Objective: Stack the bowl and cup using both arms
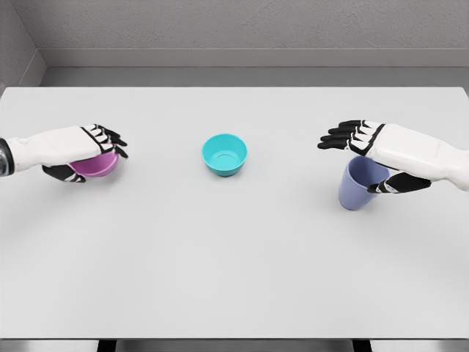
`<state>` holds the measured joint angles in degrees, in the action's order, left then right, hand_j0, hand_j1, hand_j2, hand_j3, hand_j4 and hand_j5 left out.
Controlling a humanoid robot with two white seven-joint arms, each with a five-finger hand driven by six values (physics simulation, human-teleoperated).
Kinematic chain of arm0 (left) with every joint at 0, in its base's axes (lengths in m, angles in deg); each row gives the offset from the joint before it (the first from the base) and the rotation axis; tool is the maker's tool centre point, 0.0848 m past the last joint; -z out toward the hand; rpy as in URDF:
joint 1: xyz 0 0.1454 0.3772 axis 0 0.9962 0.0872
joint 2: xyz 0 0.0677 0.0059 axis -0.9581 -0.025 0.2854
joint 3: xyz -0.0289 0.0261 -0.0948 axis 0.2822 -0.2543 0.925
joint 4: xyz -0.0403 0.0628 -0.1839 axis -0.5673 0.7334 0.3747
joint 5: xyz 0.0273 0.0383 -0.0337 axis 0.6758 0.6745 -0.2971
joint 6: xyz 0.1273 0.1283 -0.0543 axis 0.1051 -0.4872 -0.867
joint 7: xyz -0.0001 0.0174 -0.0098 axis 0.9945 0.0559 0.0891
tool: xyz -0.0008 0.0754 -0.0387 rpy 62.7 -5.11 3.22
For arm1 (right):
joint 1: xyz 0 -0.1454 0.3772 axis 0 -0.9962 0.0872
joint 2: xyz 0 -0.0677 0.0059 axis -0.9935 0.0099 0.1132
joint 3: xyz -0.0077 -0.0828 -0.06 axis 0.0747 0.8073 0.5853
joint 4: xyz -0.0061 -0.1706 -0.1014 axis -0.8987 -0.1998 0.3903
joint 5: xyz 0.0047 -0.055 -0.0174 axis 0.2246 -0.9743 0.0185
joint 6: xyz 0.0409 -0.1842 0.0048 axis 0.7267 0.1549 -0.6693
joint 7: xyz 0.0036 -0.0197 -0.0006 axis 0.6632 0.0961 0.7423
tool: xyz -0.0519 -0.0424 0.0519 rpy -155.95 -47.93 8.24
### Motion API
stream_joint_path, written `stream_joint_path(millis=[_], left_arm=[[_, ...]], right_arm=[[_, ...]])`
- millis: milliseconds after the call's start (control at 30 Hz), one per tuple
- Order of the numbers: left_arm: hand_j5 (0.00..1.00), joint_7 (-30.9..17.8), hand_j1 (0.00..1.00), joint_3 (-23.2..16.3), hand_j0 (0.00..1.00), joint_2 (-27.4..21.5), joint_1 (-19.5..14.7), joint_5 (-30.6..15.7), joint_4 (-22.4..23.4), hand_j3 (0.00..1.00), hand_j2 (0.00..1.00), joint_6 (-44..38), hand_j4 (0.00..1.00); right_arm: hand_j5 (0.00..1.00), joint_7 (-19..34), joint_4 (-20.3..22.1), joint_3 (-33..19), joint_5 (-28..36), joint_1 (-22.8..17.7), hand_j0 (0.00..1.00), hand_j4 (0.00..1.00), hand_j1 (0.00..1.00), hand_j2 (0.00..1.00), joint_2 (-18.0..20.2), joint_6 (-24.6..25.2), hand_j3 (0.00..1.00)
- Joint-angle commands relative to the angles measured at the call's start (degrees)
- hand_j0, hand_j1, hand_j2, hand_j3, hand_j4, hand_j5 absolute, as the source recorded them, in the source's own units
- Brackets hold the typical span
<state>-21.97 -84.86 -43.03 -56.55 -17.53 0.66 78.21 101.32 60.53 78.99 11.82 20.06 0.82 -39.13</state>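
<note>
Blue cup [358, 186]: nearest the camera, upright on the table [234, 279], directly under the right hand, between its palm and thumb.
Right hand [366, 150]: over the cup's rim, fingers stretched out flat toward the middle, thumb against the cup's near side; not closed on it.
Pink bowl [96, 166]: beneath the left hand, mostly covered.
Left hand [86, 150]: fingers curled over the bowl's rim, thumb below, grasping it.
Teal bowl [224, 154]: upright, well apart from both hands, between them.
</note>
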Motion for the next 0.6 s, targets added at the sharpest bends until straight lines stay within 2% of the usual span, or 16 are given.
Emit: stream_joint_path(millis=[0, 367, 433, 467, 567], left_arm=[[0.77, 0.1, 0.77, 0.0, 0.77, 0.7, -0.1, -0.5, 0.0, 0.77, 0.77, -0.1, 0.77], [0.78, 0.1, 0.78, 0.0, 0.78, 4.1, -2.3, -0.5, -0.3, 0.78, 0.78, -0.1, 0.78], [0.78, 0.1, 0.78, 0.0, 0.78, 4.3, -2.5, -0.5, -0.4, 0.78, 0.78, -0.1, 0.78], [0.78, 0.1, 0.78, 0.0, 0.78, 5.0, -2.7, -0.5, -0.5, 0.78, 0.78, -0.1, 0.78], [0.78, 0.1, 0.78, 0.0, 0.78, 5.5, -3.1, -0.6, -0.6, 0.78, 0.78, -0.1, 0.78]], right_arm=[[1.0, 0.0, 0.0, 0.0, 0.5, 0.0, 1.0, 1.0, 1.0, 1.0, 0.1, 0.2, 1.0], [1.0, 0.0, 0.0, -0.1, 0.5, -0.4, 1.0, 1.0, 1.0, 1.0, 0.6, 0.2, 1.0], [1.0, 0.0, 0.0, -2.4, 1.4, -0.7, 1.0, 1.0, 1.0, 1.0, 2.3, 0.2, 1.0], [1.0, 0.1, 0.1, -3.1, 5.1, -1.8, 1.0, 1.0, 1.0, 1.0, 3.5, 0.2, 1.0], [1.0, 0.1, 0.1, -3.2, 6.1, -1.8, 1.0, 1.0, 1.0, 1.0, 6.1, 0.2, 1.0]])
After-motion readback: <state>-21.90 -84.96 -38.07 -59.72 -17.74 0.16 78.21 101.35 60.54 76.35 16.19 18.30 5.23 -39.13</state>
